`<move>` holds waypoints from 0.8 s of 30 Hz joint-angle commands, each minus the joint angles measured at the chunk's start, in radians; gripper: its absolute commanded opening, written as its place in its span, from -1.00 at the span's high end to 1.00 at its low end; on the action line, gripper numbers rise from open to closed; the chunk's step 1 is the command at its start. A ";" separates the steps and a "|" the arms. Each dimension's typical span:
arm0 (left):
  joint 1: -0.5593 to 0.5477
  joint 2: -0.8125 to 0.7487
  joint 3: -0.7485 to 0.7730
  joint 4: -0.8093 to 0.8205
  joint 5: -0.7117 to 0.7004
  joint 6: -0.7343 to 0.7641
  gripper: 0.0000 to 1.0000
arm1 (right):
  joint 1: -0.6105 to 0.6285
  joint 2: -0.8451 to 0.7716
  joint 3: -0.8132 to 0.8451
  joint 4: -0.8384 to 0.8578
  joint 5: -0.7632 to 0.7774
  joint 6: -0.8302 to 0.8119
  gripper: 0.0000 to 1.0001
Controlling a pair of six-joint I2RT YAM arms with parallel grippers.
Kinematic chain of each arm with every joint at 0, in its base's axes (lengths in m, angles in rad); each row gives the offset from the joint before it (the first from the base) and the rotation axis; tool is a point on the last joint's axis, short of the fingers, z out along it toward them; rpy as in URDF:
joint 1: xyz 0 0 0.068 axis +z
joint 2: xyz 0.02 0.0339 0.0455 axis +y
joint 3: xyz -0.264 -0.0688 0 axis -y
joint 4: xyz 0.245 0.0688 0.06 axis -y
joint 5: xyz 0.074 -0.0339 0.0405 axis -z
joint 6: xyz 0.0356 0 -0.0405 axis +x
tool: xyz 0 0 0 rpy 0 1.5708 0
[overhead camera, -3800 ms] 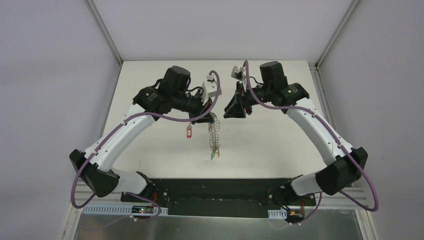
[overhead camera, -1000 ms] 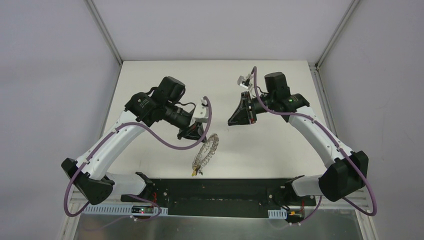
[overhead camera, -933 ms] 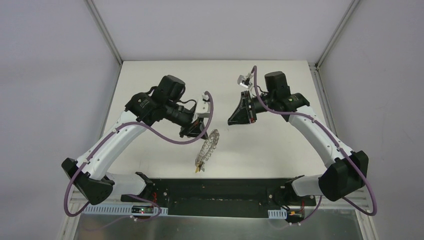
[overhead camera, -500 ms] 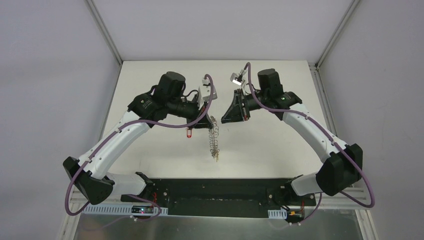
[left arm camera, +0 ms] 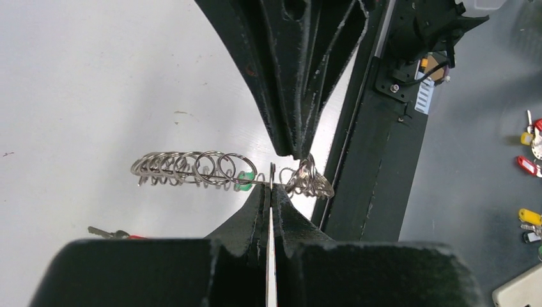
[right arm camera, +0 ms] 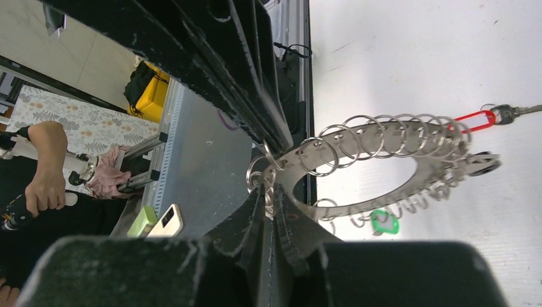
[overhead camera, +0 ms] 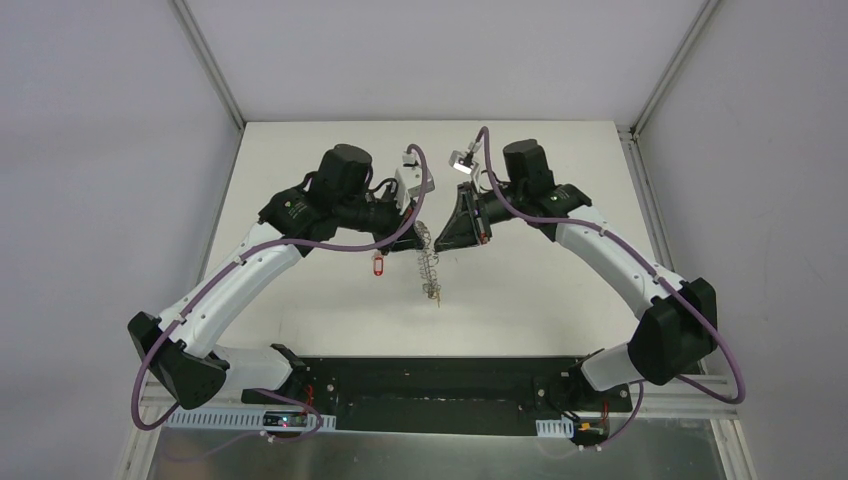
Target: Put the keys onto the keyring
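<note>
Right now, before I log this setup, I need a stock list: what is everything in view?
keyring: one, grey metal, looped rim, held above the table between both end effectors
green key tag: one, green, on the keyring's loops
red-tagged key: one, red, lying on the table left of the keyring
loose keys: several, red and yellow, grey surface beyond the table
table: one, white, under the arms
person: one, partly seen, beyond the table
left end effector: one, black, shut on the keyring
right end effector: one, black, shut on the keyring's rim
</note>
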 commanded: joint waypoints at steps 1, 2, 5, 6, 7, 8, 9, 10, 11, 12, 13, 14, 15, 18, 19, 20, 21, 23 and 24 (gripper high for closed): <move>-0.001 -0.005 0.000 0.066 -0.043 -0.030 1.00 | 0.021 -0.001 -0.005 0.048 -0.047 0.018 0.78; 0.000 -0.004 0.001 0.069 -0.052 -0.034 1.00 | 0.026 0.004 -0.012 0.054 -0.046 0.019 0.78; 0.001 0.001 0.005 0.078 -0.078 -0.045 1.00 | 0.040 0.016 -0.029 0.078 -0.040 0.036 0.78; 0.002 0.003 0.005 0.080 -0.085 -0.049 1.00 | 0.045 0.019 -0.031 0.083 -0.038 0.039 0.78; 0.003 0.005 0.005 0.083 -0.093 -0.051 1.00 | 0.049 0.024 -0.030 0.085 -0.035 0.042 0.78; 0.003 0.006 0.005 0.086 -0.099 -0.054 1.00 | 0.055 0.027 -0.029 0.087 -0.032 0.044 0.78; 0.005 0.006 0.001 0.089 -0.104 -0.058 1.00 | 0.060 0.030 -0.028 0.087 -0.028 0.046 0.78; 0.006 0.006 -0.001 0.092 -0.105 -0.062 1.00 | 0.065 0.034 -0.029 0.087 -0.024 0.046 0.79; 0.007 0.006 -0.004 0.097 -0.106 -0.065 1.00 | 0.069 0.038 -0.029 0.087 -0.021 0.044 0.79; 0.009 0.005 -0.007 0.100 -0.104 -0.065 1.00 | 0.072 0.041 -0.031 0.088 -0.018 0.043 0.79; 0.010 0.004 -0.008 0.102 -0.103 -0.064 1.00 | 0.072 0.041 -0.031 0.087 -0.017 0.041 0.79; 0.013 0.003 -0.011 0.103 -0.103 -0.065 1.00 | 0.073 0.041 -0.031 0.085 -0.014 0.038 0.79; 0.016 0.000 -0.015 0.105 -0.102 -0.064 1.00 | 0.072 0.039 -0.024 0.072 -0.007 0.025 0.80; 0.031 -0.012 -0.029 0.110 -0.088 -0.058 1.00 | 0.057 0.027 0.006 -0.004 0.013 -0.042 0.80; 0.036 -0.020 -0.034 0.111 -0.079 -0.054 1.00 | 0.045 0.021 0.011 -0.008 0.012 -0.044 0.79; 0.044 -0.026 -0.039 0.112 -0.067 -0.050 1.00 | 0.030 0.015 0.014 -0.007 0.009 -0.043 0.77; 0.052 -0.033 -0.044 0.113 -0.056 -0.047 1.00 | 0.013 0.006 0.015 -0.008 0.006 -0.041 0.75; 0.064 -0.047 -0.056 0.112 -0.031 -0.028 1.00 | -0.013 -0.011 0.016 -0.007 0.005 -0.040 0.70; 0.070 -0.054 -0.060 0.109 -0.027 -0.021 1.00 | -0.026 -0.024 0.015 -0.008 0.006 -0.040 0.66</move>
